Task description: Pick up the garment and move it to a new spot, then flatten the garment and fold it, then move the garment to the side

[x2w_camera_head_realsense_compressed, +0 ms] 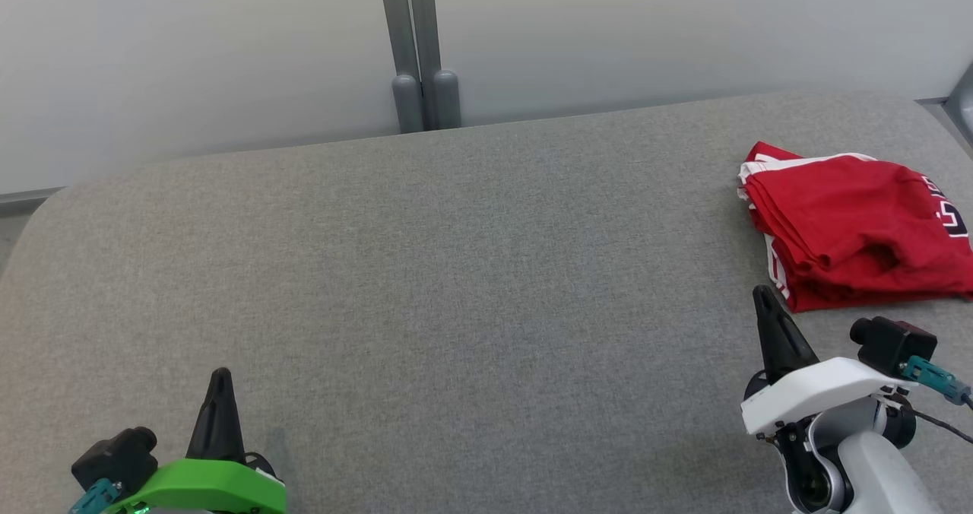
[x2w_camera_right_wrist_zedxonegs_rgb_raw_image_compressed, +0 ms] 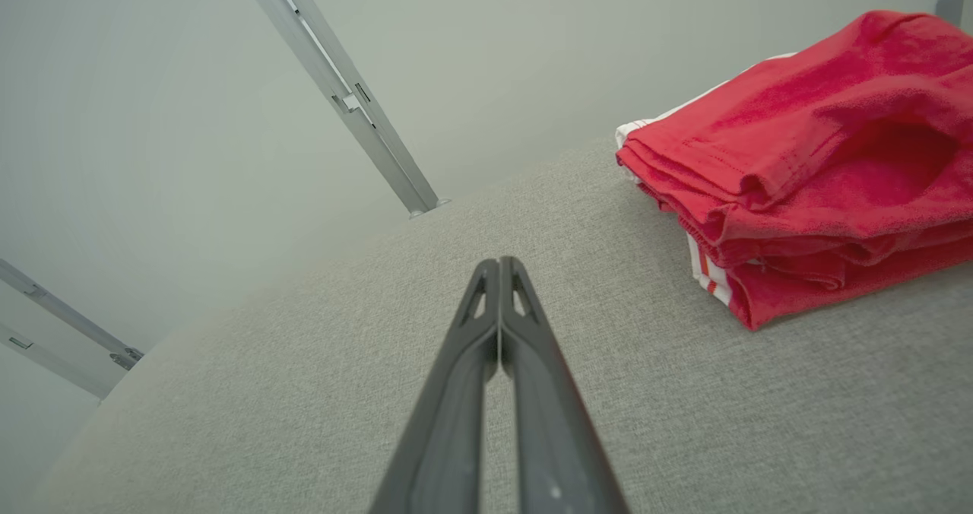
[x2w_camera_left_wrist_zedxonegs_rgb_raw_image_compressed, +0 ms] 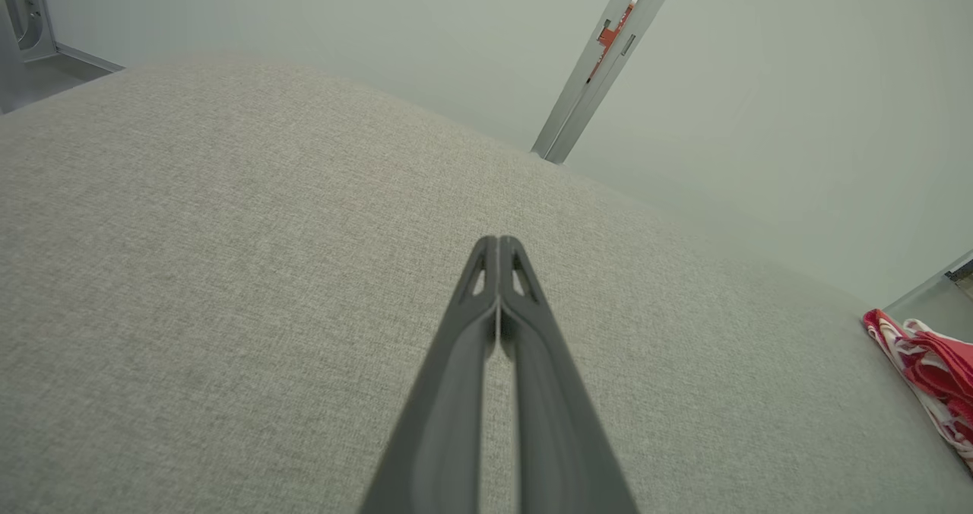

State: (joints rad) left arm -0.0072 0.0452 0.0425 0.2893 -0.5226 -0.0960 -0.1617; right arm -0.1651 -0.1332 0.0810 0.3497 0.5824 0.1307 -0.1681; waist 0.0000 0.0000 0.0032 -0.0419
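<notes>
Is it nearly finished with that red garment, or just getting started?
It looks finished, or very nearly.
Done: the red garment lies folded in a stack at the right side of the grey table.
In hand: nothing. The left tool and the right tool are both shut and empty, clear of the cloth.
Left: apparently nothing, unless the slightly uneven stack needs tidying.

This looks like a lab or robot test cell: plain pale partition panels (x2w_camera_head_realsense_compressed: 190,58), joined by a grey metal post (x2w_camera_head_realsense_compressed: 416,42), stand right behind a wide, round-cornered table (x2w_camera_head_realsense_compressed: 456,271) covered in grey woven fabric.
</notes>
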